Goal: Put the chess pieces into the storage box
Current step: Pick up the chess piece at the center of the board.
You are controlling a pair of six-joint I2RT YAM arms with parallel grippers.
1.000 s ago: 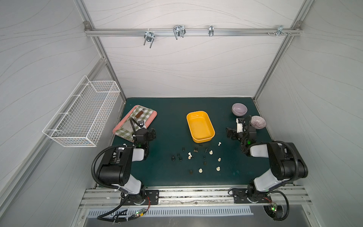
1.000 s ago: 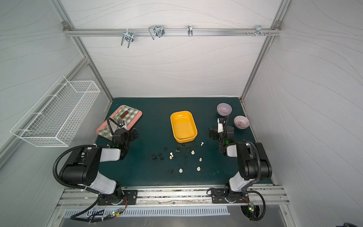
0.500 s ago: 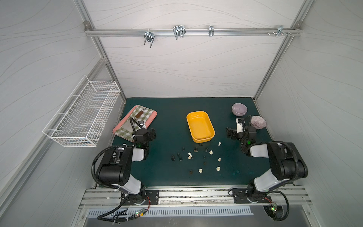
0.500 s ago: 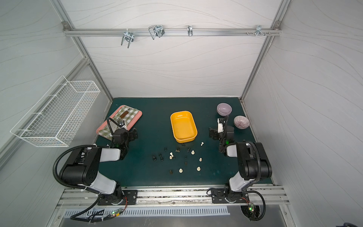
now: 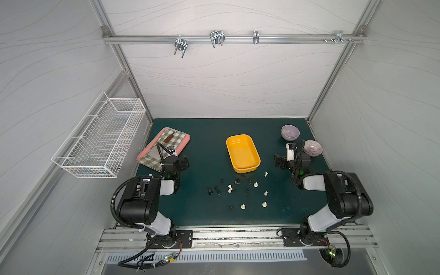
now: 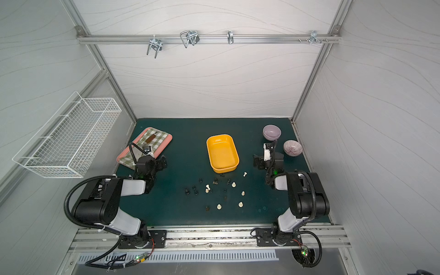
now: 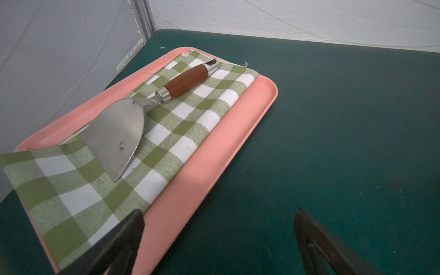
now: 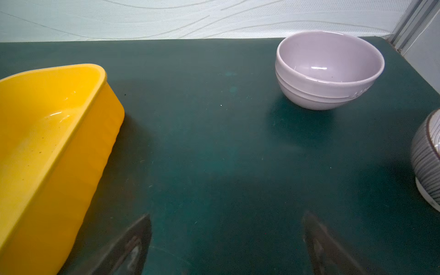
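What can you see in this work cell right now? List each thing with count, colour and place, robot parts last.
storage box: one, yellow; mid-mat, empty.
chess pieces: about eighteen, dark and cream-white; scattered on the mat, on the robot's side of the storage box.
bowls: two, plain lilac and purple-striped; far right of mat.
tray: one, pink; far left of mat.
checked cloth: one, green-white; on tray.
spatula: one, steel with brown handle; on cloth.
wire basket: one, white; left wall.
hooks: four, silver; back rail.
left gripper: one, black; beside tray, jaws open, empty.
right gripper: one, black; between storage box and bowls, jaws open, empty.
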